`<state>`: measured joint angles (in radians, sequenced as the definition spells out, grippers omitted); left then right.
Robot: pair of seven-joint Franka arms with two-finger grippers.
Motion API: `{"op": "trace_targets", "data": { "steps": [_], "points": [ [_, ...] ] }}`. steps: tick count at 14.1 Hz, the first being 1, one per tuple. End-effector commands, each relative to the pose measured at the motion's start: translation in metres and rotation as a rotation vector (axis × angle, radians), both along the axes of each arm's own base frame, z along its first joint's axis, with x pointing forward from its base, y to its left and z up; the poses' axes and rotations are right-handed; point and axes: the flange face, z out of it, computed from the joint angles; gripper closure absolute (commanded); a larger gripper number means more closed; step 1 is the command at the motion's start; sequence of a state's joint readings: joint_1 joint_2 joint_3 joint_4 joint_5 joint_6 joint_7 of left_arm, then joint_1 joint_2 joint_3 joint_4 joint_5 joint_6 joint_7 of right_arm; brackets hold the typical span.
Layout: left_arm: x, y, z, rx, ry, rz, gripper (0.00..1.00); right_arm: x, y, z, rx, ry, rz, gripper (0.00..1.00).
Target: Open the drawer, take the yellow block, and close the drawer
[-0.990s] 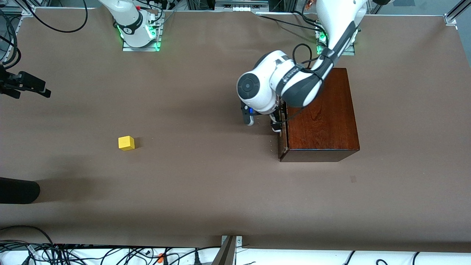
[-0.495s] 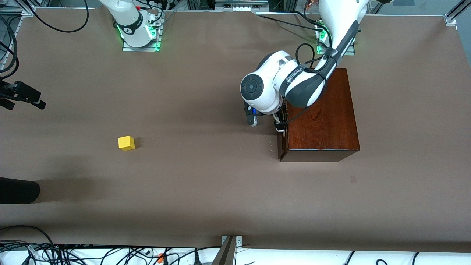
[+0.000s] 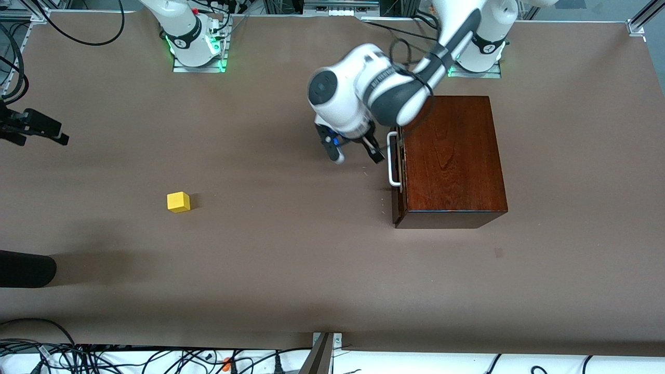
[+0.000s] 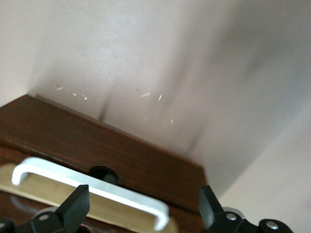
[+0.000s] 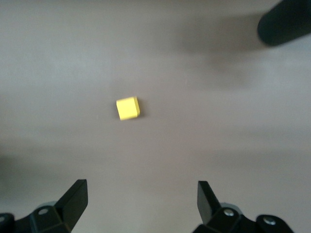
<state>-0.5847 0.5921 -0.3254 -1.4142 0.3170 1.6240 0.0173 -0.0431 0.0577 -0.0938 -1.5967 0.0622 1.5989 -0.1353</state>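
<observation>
The drawer of the dark wood box looks shut or almost shut; the left wrist view shows a thin pale strip under its white handle. The left hand hangs w/ fingers apart and empty just beside the handle, prob. free of it. The yellow block lies on the table, well apart, toward the right arm's end. The right hand, wide open and empty, hovers over that end of the table, its camera on the block, prob. waiting.

Yellow block on counter, toward right arm's end; drawer box toward left arm's end, well apart.
</observation>
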Motion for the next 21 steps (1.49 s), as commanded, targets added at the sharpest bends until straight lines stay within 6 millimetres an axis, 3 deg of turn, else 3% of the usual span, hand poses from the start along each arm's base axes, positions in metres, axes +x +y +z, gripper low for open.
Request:
{"op": "trace_targets", "data": {
  "steps": [1, 3, 6, 9, 13, 15, 19, 21],
  "points": [
    [0.004, -0.011, 0.045, -0.044, -0.132, 0.329, 0.0, -0.012, -0.001, 0.01, -0.003, 0.035, 0.015, 0.0],
    [0.01, -0.008, 0.089, -0.091, -0.198, 0.547, 0.0, -0.013, -0.003, 0.015, -0.006, 0.031, 0.009, 0.0],
    [0.023, 0.02, 0.144, -0.083, -0.273, 0.75, 0.0, -0.012, -0.003, 0.021, -0.039, 0.021, 0.005, 0.0],
    [0.047, 0.073, 0.195, -0.101, -0.36, 1.005, 0.0, -0.011, -0.004, 0.021, -0.039, 0.019, 0.001, 0.0],
    [0.062, 0.162, 0.243, -0.079, -0.243, 1.167, 0.0, -0.011, -0.003, 0.021, -0.041, 0.021, 0.004, 0.0],
    [0.061, 0.193, 0.26, -0.086, -0.207, 1.114, 0.0, -0.011, -0.003, 0.021, -0.04, 0.021, 0.005, 0.0],
    [0.07, 0.277, 0.281, -0.106, -0.162, 0.953, 0.0, -0.012, -0.003, 0.021, -0.039, 0.022, 0.004, 0.0],
    [0.077, 0.329, 0.282, -0.111, -0.14, 0.886, 0.0, -0.012, -0.003, 0.021, -0.039, 0.022, 0.004, 0.0]
  ]
}}
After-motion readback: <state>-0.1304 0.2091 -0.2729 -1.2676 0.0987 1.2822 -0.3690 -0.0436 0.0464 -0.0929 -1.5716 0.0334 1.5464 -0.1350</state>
